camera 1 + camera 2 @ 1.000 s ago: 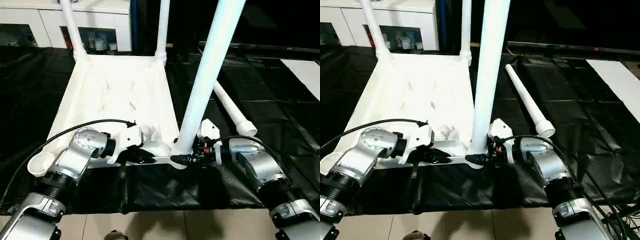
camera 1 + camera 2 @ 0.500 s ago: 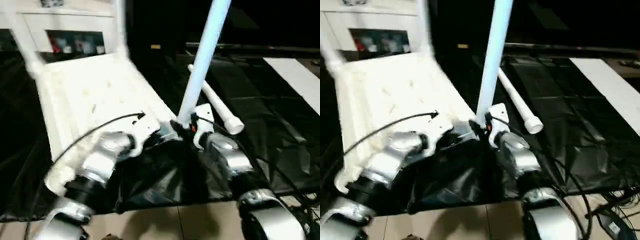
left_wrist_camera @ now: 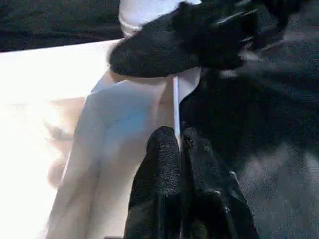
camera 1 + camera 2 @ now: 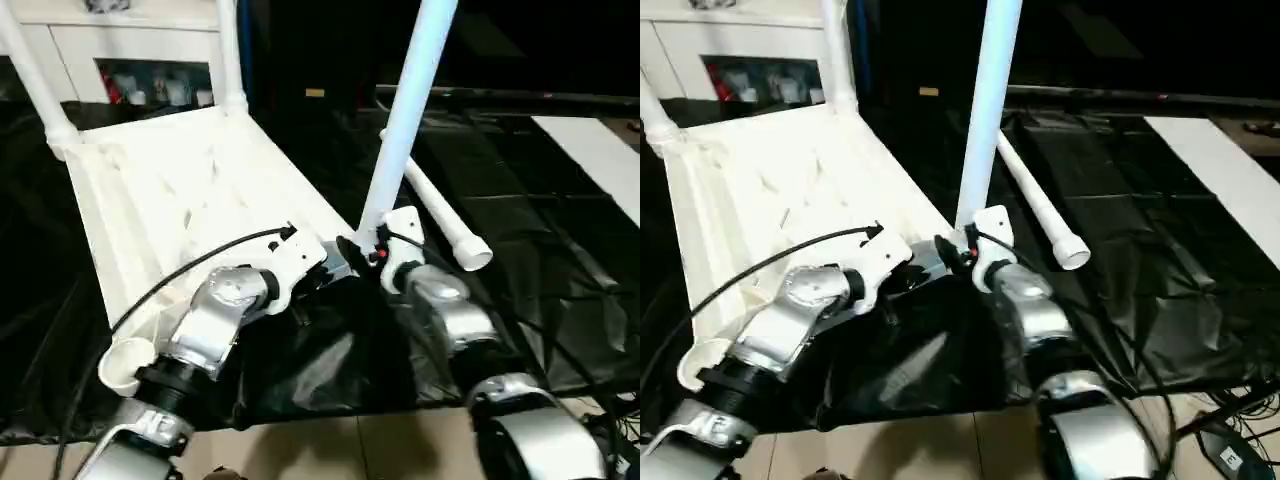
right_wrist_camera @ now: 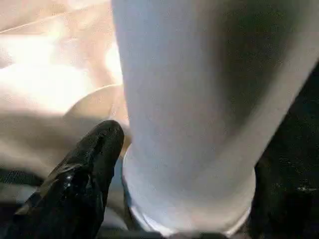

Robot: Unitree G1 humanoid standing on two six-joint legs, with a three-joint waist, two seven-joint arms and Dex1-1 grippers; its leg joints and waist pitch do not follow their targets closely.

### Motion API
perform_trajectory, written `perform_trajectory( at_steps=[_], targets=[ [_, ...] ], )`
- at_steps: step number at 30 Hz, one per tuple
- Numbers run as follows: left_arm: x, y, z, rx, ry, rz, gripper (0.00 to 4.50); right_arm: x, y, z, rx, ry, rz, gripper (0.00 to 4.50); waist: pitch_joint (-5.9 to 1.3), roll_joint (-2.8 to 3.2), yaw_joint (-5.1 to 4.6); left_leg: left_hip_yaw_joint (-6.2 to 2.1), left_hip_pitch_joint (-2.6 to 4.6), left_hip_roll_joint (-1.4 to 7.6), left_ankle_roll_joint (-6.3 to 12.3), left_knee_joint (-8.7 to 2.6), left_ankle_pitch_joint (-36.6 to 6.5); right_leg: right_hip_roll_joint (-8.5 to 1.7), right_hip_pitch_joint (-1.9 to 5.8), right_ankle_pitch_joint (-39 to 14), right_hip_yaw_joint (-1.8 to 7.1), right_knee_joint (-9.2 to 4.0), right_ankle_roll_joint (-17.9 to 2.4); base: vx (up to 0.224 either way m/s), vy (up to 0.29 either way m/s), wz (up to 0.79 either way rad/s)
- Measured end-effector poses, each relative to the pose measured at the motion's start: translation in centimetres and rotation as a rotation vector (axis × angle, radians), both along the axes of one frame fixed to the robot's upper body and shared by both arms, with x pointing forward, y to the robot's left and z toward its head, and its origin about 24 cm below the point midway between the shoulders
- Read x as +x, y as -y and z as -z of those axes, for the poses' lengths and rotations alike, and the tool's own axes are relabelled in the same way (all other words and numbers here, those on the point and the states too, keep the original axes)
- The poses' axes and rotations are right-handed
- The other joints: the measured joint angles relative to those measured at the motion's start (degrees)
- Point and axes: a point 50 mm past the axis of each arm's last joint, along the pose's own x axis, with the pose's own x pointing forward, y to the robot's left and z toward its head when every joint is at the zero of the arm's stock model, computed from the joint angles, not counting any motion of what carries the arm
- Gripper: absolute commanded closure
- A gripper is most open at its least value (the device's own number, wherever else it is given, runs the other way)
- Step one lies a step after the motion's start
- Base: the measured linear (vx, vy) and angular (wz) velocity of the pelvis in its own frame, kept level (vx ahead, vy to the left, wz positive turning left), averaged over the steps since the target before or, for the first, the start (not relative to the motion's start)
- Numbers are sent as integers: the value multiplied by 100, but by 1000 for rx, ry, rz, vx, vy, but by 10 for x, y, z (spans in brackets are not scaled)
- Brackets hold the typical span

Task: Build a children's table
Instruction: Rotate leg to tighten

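Observation:
The white tabletop [image 4: 170, 190] lies upside down on black sheeting. Two legs [image 4: 228, 55] stand in its far corner sockets. A third leg [image 4: 405, 120] rises, leaning a little, from the near right corner. A fourth leg [image 4: 440, 215] lies loose on the sheeting to the right. The near left socket [image 4: 122, 365] stands empty. My left gripper [image 3: 179, 147] is shut on the tabletop's thin near rim, close to that right corner. My right gripper [image 4: 358, 250] is at the base of the third leg. Its fingers [image 5: 82, 172] straddle the tube with the jaws shut on it.
A white cabinet [image 4: 130, 40] with glass doors stands behind the table's far end. A white sheet [image 4: 600, 150] lies at the far right. Bare tile floor [image 4: 330, 450] shows along the sheeting's near edge, and cables [image 4: 1230, 430] lie at the bottom right.
The tabletop has turned: its far end swung left and its near right corner moved away from me, both grippers going with it. The loose leg and the cabinet barely shifted.

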Motion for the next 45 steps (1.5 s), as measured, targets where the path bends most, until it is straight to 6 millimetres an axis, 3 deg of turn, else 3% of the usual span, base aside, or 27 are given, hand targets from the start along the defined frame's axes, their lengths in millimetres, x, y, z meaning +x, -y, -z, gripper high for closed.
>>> perform_trajectory(
  at_steps=[4,10,12,16,17,26,29,32,35,37,43,45],
  targets=[
    [-6,-15,-2,-1,-26,136,450,-15,18,-4,-51,20,-246,86,5,15,80,9,-29,0,6,7,0,0,-23,0,-1,0,0,0,0,0],
    [-12,-31,-4,-7,-98,262,450,-27,25,-11,-106,-4,-502,86,5,15,163,14,-31,1,6,12,1,-1,-20,4,-1,5,-4,0,0,0],
    [-14,-36,-5,3,-114,298,450,-30,26,-11,-115,-20,-567,120,5,14,158,14,-31,1,6,17,1,-2,-20,4,-1,10,-5,0,0,0],
    [-16,-42,-6,13,-134,343,450,-34,25,-10,-120,-39,-636,138,3,2,154,14,-30,2,6,20,2,-2,-20,5,-1,16,-5,0,0,0],
    [-16,-43,-6,16,-138,351,450,-34,25,-11,-124,-40,-647,161,3,1,154,14,-30,2,6,21,2,-2,-20,5,-1,17,-5,0,0,0],
    [-15,-52,-7,13,-157,366,450,-35,16,-12,-126,-39,-696,175,2,1,143,14,-24,3,6,22,2,-2,-20,6,-1,24,-7,0,0,0],
    [-11,-52,-5,-4,-150,284,450,-29,10,-8,-80,-40,-565,175,3,5,123,13,-5,4,4,22,3,-1,-12,18,0,30,-21,0,0,0],
    [-5,-46,-2,1,-109,165,450,-19,0,-2,-42,-32,-334,176,4,3,23,-2,20,4,-1,21,4,-1,-9,47,3,28,-34,0,0,0],
    [1,-30,3,-13,-71,52,450,-7,-11,2,-3,-50,-80,176,3,10,-72,-19,38,-2,-3,21,4,-2,-6,61,1,13,-32,0,0,0],
    [3,-17,5,-19,-55,-12,450,-1,-16,4,4,-56,55,176,-4,20,-87,-24,40,-4,-4,21,4,-1,-8,70,1,13,-27,0,0,0],
    [5,-1,8,-38,-49,-102,450,4,-21,5,-4,-42,192,176,-23,57,-49,-25,38,-5,-4,12,4,0,-12,72,-1,12,-27,0,0,0],
    [4,0,8,-38,-48,-103,450,4,-21,4,2,-40,195,120,-24,60,-44,-25,35,-6,-4,12,4,0,-13,72,-1,8,-27,0,0,0]
  ],
)
